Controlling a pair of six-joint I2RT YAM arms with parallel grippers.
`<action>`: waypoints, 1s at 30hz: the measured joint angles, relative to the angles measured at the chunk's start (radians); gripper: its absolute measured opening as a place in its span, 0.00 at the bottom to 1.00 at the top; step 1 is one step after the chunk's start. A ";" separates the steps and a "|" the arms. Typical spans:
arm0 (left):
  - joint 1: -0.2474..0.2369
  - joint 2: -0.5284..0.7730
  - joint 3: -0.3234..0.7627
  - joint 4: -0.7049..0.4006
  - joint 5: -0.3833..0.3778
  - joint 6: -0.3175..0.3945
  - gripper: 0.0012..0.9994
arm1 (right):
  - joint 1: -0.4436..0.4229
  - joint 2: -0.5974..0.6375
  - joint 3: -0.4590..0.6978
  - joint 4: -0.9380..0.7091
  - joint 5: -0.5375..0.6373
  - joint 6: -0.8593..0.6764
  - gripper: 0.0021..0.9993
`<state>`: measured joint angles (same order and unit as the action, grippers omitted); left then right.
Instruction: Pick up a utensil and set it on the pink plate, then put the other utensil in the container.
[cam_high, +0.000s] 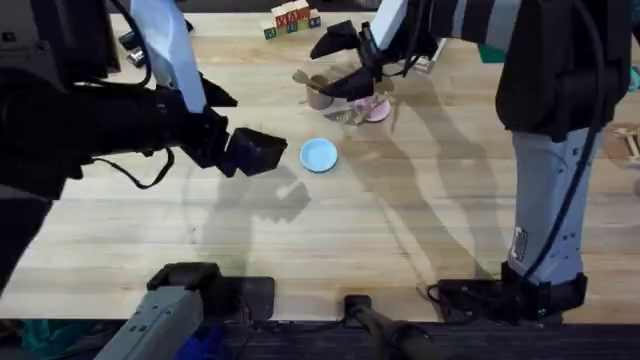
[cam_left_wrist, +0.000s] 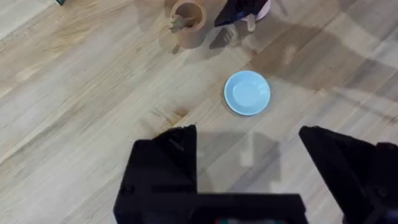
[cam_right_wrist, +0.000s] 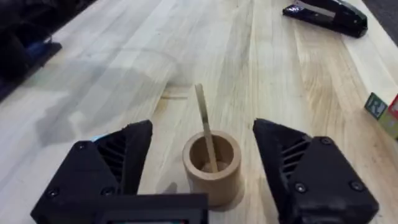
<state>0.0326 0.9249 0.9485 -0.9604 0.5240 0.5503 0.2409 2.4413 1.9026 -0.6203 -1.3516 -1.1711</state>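
The brown container (cam_right_wrist: 211, 167) holds the other utensil (cam_right_wrist: 204, 121), a pale wooden fork leaning on its rim with one end sticking up. My right gripper (cam_right_wrist: 203, 142) is open just above the cup, one finger on each side, touching neither cup nor fork. In the overhead view the right gripper (cam_high: 345, 65) hangs over the container (cam_high: 318, 92) and partly covers the pink plate (cam_high: 377, 109). A wooden utensil (cam_left_wrist: 250, 23) lies on the pink plate (cam_left_wrist: 265, 9), mostly hidden. My left gripper (cam_left_wrist: 249, 155) is open and empty, well short of these.
A light blue plate (cam_high: 319, 155) lies on the wooden table between the two grippers. Coloured letter blocks (cam_high: 291, 18) stand at the far edge, with a black stapler (cam_right_wrist: 326, 15) near them. The near half of the table (cam_high: 400, 240) is bare wood.
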 joint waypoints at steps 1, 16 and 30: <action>0.000 0.000 0.000 0.000 0.000 0.000 1.00 | 0.000 0.000 0.000 0.000 0.002 0.021 0.98; 0.000 0.000 0.000 0.000 0.000 0.000 1.00 | 0.000 -0.059 0.121 -0.157 0.271 0.366 0.97; 0.000 0.000 0.000 0.000 0.000 0.000 1.00 | 0.000 -0.443 0.126 -0.539 0.659 0.492 1.00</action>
<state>0.0326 0.9249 0.9485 -0.9604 0.5240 0.5503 0.2413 1.9982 2.0285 -1.1596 -0.6928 -0.6795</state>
